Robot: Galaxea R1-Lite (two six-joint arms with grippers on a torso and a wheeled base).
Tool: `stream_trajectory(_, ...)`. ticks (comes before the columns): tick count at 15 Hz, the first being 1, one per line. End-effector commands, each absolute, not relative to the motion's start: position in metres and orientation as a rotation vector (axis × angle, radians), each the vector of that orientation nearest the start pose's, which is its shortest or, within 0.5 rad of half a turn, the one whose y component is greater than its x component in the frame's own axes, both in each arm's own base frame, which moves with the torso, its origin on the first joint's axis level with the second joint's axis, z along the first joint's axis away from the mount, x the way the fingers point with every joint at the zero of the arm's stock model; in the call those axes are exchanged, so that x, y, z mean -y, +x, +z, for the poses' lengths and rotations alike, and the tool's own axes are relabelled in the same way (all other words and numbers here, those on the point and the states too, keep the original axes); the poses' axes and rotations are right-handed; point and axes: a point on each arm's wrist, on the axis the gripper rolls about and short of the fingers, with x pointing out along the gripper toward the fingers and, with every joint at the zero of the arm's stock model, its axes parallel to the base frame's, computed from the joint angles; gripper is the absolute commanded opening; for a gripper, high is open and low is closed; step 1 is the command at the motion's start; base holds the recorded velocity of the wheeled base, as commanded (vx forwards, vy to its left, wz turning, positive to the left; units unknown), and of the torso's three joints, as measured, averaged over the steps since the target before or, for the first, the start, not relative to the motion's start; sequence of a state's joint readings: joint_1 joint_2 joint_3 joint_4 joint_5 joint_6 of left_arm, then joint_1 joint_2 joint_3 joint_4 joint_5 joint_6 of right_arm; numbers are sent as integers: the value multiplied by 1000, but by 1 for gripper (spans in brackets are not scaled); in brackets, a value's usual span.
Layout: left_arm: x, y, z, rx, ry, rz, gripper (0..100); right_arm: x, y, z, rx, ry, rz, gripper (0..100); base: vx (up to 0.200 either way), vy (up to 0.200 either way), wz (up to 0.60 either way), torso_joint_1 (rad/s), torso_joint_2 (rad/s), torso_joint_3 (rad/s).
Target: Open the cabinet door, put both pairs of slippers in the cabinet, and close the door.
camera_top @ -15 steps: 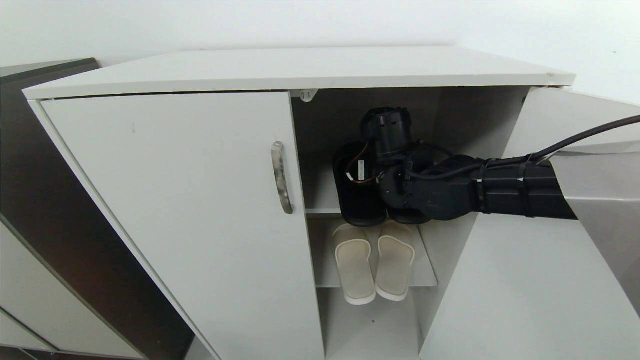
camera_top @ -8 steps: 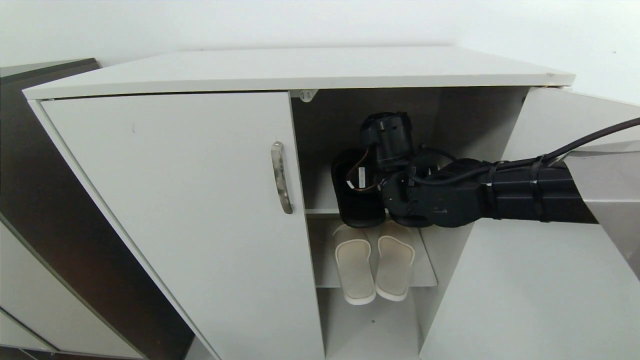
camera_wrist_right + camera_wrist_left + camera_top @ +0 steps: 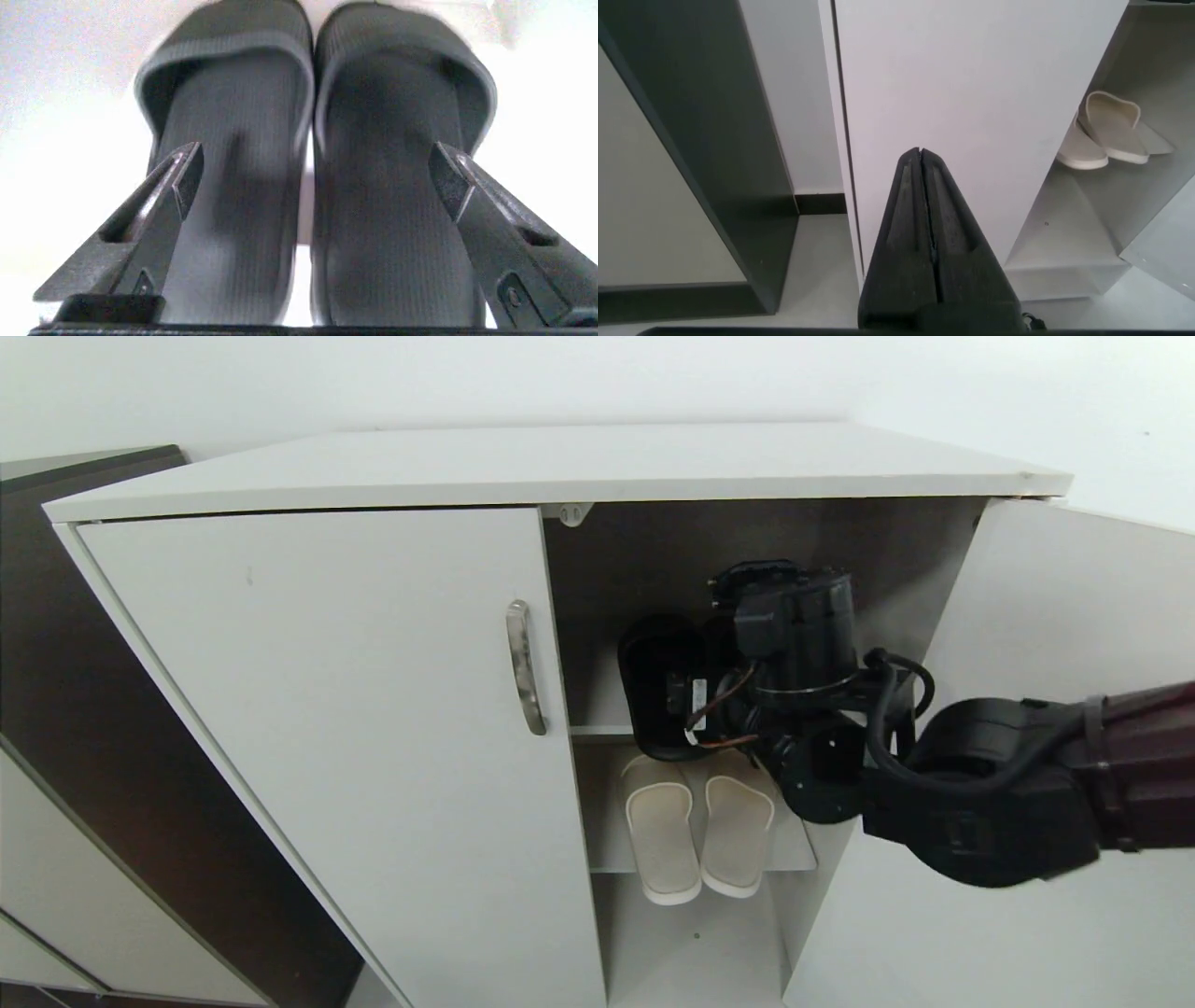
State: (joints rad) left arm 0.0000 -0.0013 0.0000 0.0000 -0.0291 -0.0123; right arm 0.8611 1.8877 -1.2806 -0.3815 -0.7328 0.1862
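Black slippers (image 3: pixel 665 686): side by side on the upper shelf (image 3: pixel 597 730) of the cabinet (image 3: pixel 560 462), heels at the near edge, toes toward the far wall.
White slippers (image 3: pixel 695 826): on the middle shelf (image 3: pixel 794 859), directly below the black pair, heels jutting slightly over the near edge.
Right gripper (image 3: pixel 318 159): spread wide just near of the black pair, one finger in line with each outer side; holding nothing, contact not discernible.
Left gripper (image 3: pixel 921 159): pressed together, empty, hanging in front of the closed left door (image 3: pixel 308 709).
Right door (image 3: pixel 1027 616): swung open to the right.
Handling, slippers: likely light, soft foam, bendy under pressure; ribbed footbeds probably not slippery. Best pinched with both inner walls together near the heels, or across the strap.
Handling, door: probably a light, stiff panel on hinges; best pushed on its free edge.
Stage: both pairs appear stowed; closing the right door left to do.
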Motion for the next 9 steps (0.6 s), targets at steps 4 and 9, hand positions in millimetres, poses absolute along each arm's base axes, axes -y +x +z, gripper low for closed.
stream_trajectory(4,1,-23,75,0,-12,-29,0,-257,210,234,-106,32,188,0,0,0,0,0,0,0)
stream_trajectory(9,1,-23,75,0,-12,-28,0,-261,209,230,-113,19,201,0,0,0,0,0,0,0)
